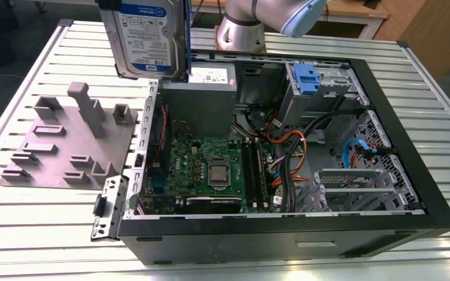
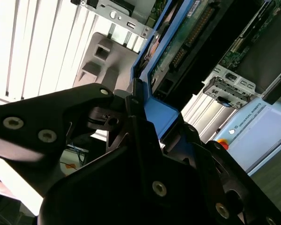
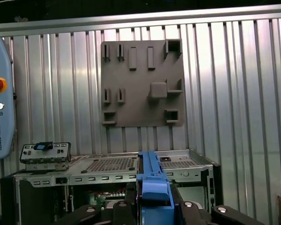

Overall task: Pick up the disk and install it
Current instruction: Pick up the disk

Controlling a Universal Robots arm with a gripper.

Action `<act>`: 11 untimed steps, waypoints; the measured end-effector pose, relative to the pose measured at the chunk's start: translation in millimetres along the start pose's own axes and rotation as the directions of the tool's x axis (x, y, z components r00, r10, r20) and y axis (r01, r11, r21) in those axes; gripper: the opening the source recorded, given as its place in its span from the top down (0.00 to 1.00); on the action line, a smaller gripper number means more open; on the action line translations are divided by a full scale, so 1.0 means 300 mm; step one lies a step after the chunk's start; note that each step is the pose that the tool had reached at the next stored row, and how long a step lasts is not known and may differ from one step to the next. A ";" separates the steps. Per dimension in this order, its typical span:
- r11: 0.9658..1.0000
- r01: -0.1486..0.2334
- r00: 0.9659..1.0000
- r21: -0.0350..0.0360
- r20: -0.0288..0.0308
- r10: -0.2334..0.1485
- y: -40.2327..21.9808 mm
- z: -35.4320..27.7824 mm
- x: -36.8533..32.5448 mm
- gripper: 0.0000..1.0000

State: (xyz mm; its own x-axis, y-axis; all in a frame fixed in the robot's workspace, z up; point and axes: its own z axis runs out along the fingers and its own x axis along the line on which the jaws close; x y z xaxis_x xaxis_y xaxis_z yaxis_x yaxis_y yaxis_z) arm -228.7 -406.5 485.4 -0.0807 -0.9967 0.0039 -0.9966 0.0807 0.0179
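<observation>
- Slatted metal table (image 1: 30,234) carries everything, with an open computer case (image 1: 436,193) lying on its side on it.
- Jaws are closed tight from both sides on the blue edge rail of the disk (image 1: 148,35), as both wrist views show at the gripper (image 2: 138,102).
- Held upright and clear of the table, the disk faces the exterior view with its white-and-blue label. It hangs high over the case's far corner, on the exterior view's left.
- Its green circuit-board side shows in the second wrist view.
- A grey power-supply box (image 1: 201,96) sits at the far end of the case, just below the disk in the exterior view.
- A drive cage with a blue latch (image 1: 307,79) stands to the exterior view's right of that box.
- A motherboard (image 1: 209,170) lies nearer.
- A grey fixture plate (image 1: 61,146) rests on the table at the exterior view's left of the case.
</observation>
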 end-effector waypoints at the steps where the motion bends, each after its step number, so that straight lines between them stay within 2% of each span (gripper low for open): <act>1: 1.000 0.000 1.000 0.000 0.000 0.000 -0.001 0.001 0.005 0.64; 8: 1.000 0.000 1.000 0.000 0.000 0.000 -0.006 0.009 0.051 0.64; 11: 1.000 0.000 1.000 0.001 0.000 0.000 -0.015 0.015 0.065 0.64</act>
State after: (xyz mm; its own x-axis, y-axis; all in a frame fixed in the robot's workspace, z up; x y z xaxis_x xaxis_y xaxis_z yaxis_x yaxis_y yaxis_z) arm -225.8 -426.4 481.1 -0.0807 -0.9967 0.0035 -0.9966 0.0807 0.0174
